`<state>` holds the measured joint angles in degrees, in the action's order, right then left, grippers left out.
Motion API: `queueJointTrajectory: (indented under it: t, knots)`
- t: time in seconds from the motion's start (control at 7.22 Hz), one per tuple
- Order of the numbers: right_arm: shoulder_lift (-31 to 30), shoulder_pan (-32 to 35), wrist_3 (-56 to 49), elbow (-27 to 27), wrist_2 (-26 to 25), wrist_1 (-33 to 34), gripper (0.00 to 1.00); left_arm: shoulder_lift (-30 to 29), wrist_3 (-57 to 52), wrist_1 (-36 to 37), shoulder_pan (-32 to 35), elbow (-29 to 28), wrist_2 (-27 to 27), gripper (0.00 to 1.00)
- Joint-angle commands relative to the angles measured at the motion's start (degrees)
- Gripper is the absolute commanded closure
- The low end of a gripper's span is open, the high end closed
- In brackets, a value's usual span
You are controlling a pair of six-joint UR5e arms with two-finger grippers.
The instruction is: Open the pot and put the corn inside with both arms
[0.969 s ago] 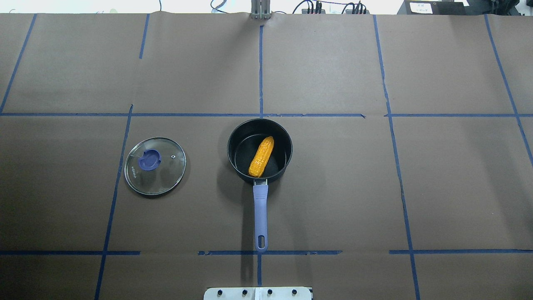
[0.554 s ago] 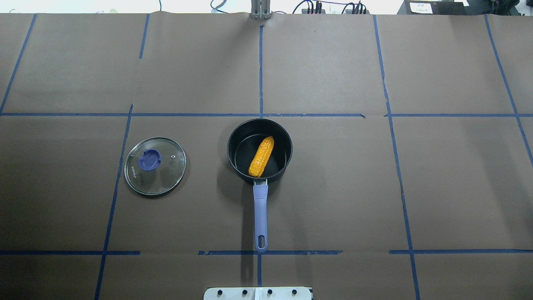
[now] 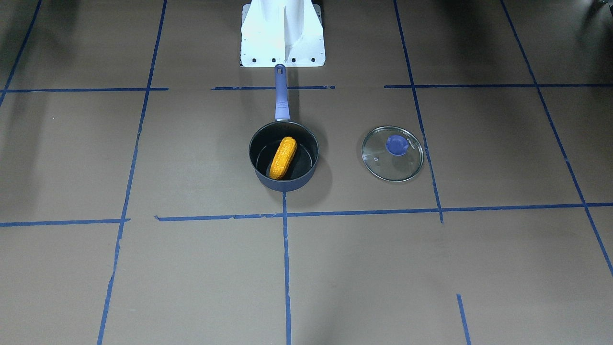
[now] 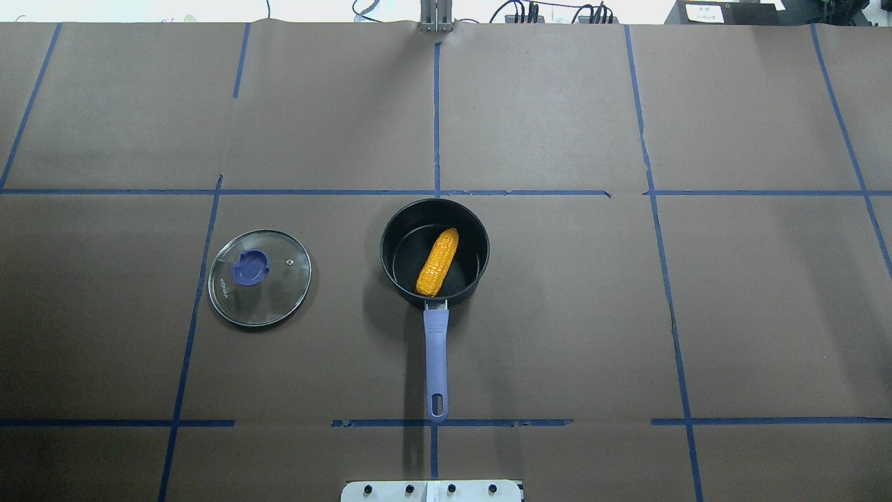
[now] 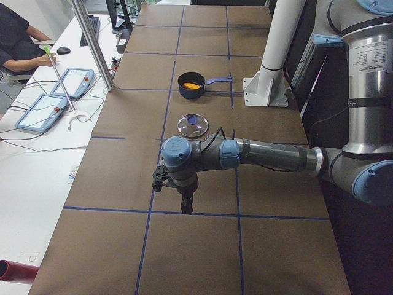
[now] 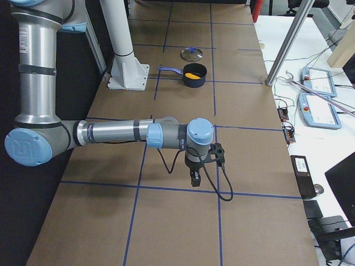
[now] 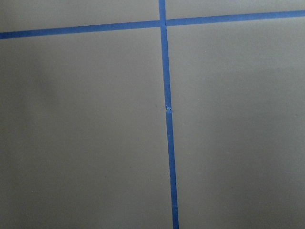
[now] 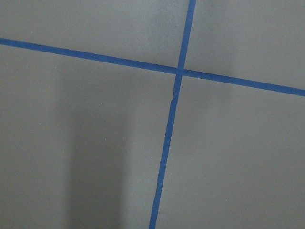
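Note:
The dark navy pot [image 4: 389, 242] stands open at the table's middle, its lavender handle [image 4: 436, 348] pointing toward the robot base. The yellow-orange corn [image 4: 437, 262] lies slanted inside it; it also shows in the front view [image 3: 282, 157]. The glass lid [image 4: 259, 278] with its blue knob lies flat on the table to the pot's left, apart from it. The left gripper [image 5: 186, 206] hangs over bare table far from the pot, seen only in the left side view. The right gripper [image 6: 195, 180] likewise shows only in the right side view. I cannot tell whether either is open or shut.
The white robot base mount [image 3: 282, 33] stands just behind the pot handle's tip. Blue tape lines [image 4: 436, 118] grid the brown table cover. A metal post [image 5: 92, 43] and teach pendants [image 5: 42, 110] sit at the operators' side, where a person [image 5: 18, 40] sits.

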<state>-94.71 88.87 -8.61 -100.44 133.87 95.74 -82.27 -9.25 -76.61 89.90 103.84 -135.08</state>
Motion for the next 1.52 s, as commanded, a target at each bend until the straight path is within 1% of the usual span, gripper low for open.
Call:
queueJointTrajectory:
  t: [0.0,1.38]
  knots:
    - [0.2,0.0,0.0,0.0,0.2,0.1,0.0,-0.1,0.1,-0.1,-0.1,-0.4,0.2,0.0]
    - [0.2,-0.1,-0.1,1.7,0.1,-0.6,0.0,-0.7,-0.1,0.2,-0.2,-1.1,0.6,0.0]
